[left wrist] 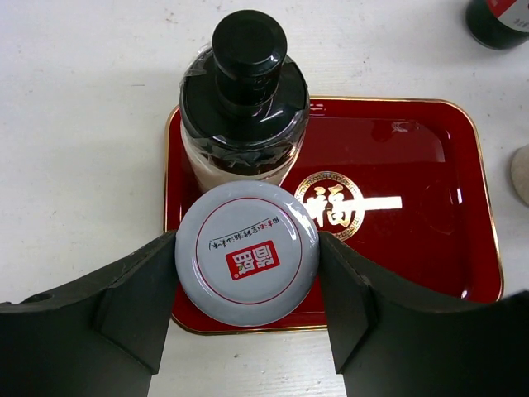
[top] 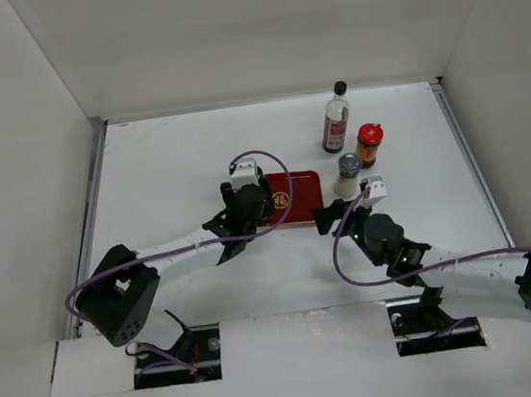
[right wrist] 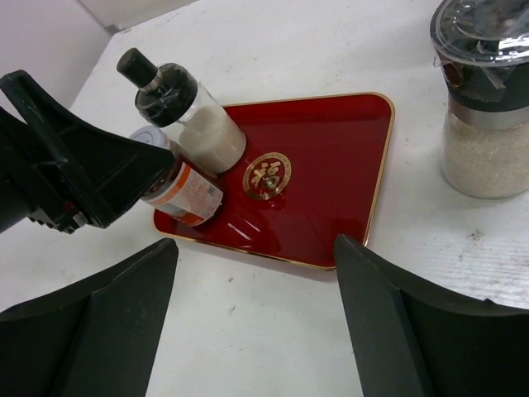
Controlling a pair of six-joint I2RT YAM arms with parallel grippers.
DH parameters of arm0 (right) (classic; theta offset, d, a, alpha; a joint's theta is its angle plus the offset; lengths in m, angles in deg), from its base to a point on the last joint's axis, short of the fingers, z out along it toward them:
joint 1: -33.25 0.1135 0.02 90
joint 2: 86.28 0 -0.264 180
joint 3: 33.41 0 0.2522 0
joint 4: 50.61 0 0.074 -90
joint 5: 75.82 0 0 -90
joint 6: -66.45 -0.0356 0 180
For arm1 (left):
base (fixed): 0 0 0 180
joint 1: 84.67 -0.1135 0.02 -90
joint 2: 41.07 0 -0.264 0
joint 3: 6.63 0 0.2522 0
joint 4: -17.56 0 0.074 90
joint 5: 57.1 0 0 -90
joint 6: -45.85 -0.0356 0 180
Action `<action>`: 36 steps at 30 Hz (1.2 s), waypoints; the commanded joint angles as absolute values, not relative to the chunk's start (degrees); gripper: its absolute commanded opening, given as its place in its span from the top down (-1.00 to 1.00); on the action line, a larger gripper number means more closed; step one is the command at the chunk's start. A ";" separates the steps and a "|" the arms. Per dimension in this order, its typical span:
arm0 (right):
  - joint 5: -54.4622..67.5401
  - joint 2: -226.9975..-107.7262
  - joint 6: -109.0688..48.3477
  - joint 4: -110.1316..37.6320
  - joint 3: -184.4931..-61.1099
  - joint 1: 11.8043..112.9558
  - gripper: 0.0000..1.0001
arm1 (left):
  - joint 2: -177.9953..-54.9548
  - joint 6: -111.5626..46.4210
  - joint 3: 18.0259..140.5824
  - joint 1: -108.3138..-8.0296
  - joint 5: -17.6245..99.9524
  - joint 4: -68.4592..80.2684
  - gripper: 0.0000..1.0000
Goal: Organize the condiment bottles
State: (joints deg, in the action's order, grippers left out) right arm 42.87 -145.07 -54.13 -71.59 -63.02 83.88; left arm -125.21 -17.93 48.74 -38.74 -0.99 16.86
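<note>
My left gripper (left wrist: 246,263) is shut on the white-lidded jar (left wrist: 246,252), which stands at the near left of the red tray (left wrist: 397,231). The short black-capped bottle (left wrist: 245,99) stands on the tray just behind it. In the top view the left gripper (top: 252,205) covers both. The tall clear black-capped bottle (top: 335,117), the red-capped orange jar (top: 369,143) and the grey-capped shaker (top: 349,175) stand on the table right of the tray (top: 302,197). My right gripper (top: 331,218) is open and empty, near the tray's near right corner (right wrist: 331,182).
White walls enclose the table on the left, back and right. In the right wrist view the shaker (right wrist: 488,107) stands close on the right and the left gripper's finger (right wrist: 83,174) sits against the jar (right wrist: 178,190).
</note>
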 commanded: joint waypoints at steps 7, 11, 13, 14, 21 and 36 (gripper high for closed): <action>46.43 -143.50 -52.90 -66.65 -67.29 83.66 0.42 | -122.55 -19.98 49.68 -38.57 -2.69 23.40 -0.55; 49.94 -142.80 -53.52 -59.98 -70.98 83.57 0.06 | -118.51 -20.42 47.66 -39.01 -2.43 24.01 -0.74; 52.31 -142.44 -52.82 -57.69 -72.91 83.13 -0.41 | -115.35 -20.59 45.56 -39.36 -2.78 25.32 -0.75; 53.11 -142.36 -52.38 -56.72 -73.70 82.52 -0.56 | -113.42 -20.60 44.06 -39.71 -2.95 26.81 -0.75; 56.54 -144.46 -50.70 -49.86 -80.12 73.74 -1.00 | -100.49 -19.54 30.53 -43.58 -6.03 40.44 -0.77; 50.13 -163.70 -45.25 -46.86 -93.04 63.00 -1.00 | -98.11 -14.18 19.61 -50.09 -4.89 49.95 -0.78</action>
State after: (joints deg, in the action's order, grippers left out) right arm 52.48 -162.66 -47.36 -46.52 -89.32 63.56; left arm -99.57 -15.59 19.91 -49.34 -5.25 45.38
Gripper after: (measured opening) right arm 0.998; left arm 0.888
